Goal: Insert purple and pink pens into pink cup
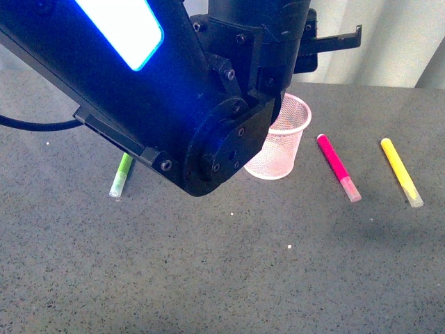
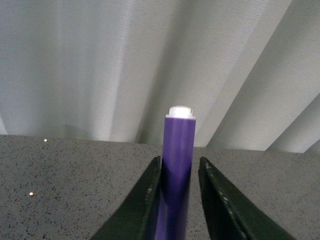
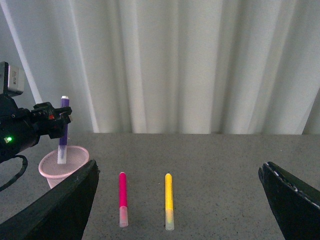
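One pen (image 1: 121,174) lies left of the cup (image 1: 281,142), a second pen (image 1: 338,167) and third pen (image 1: 401,172) right; a fourth pen (image 2: 177,165) stands upright above it.

We see a dark grey, finely speckled tabletop (image 1: 222,278) filling the front view from 3 o'clock round through 6 to 9. Beyond its far edge, from 12 to 2 o'clock, hangs a pale grey-white curtain (image 1: 389,42) in long vertical folds. In both wrist views the curtain is brightly and evenly lit, with soft shade between the pleats. A few tiny white specks (image 1: 289,246) lie on the tabletop toward 5 o'clock.
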### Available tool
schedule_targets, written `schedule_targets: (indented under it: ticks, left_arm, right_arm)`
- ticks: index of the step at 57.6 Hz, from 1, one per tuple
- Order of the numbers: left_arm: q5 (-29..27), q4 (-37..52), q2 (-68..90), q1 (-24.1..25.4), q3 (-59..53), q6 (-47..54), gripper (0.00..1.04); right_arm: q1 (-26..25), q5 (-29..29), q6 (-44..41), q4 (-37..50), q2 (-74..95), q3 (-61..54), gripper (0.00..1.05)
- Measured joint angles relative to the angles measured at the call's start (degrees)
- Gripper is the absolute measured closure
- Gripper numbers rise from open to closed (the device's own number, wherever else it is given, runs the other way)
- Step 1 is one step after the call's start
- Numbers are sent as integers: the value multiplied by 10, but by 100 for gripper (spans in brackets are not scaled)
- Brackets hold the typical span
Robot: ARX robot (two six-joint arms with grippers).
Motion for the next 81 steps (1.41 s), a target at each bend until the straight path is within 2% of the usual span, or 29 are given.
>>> schedule_targets:
  ticks: [19,25,31,38,48,59,64,69,73,81]
  left_arm:
    - [8,-2,-27,9,-29,0,18]
    - [13,-22,-69,15,-43,1,5]
    - [27,-45,-135,25,-64,4,7]
    - [52,-116,-227,49,-84,3,7]
    - [94,-183,-362,101,-135,4,7]
    - [167,-250,-560,226,-251,-17,7]
    - [207,-290,-652,307,-311,-26,7]
    - [209,-323,-719,346,-372,59,24]
    - [208,-312,-751,351,-422,96,35]
    - [212,-284,-805,351,-515,141,68]
  right_arm:
    - [0,0,0,0,0,0,7]
    - [0,0,0,0,0,0,7]
    - [0,0,0,0,0,0,7]
    - [0,0,0,0,0,0,7]
    - [0,0,0,0,0,0,7]
    - [0,0,0,0,0,0,7]
    - [0,0,0,0,0,0,7]
    - [0,0,0,0,0,0,7]
    - [0,0,0,0,0,0,7]
    - [0,0,0,0,0,0,7]
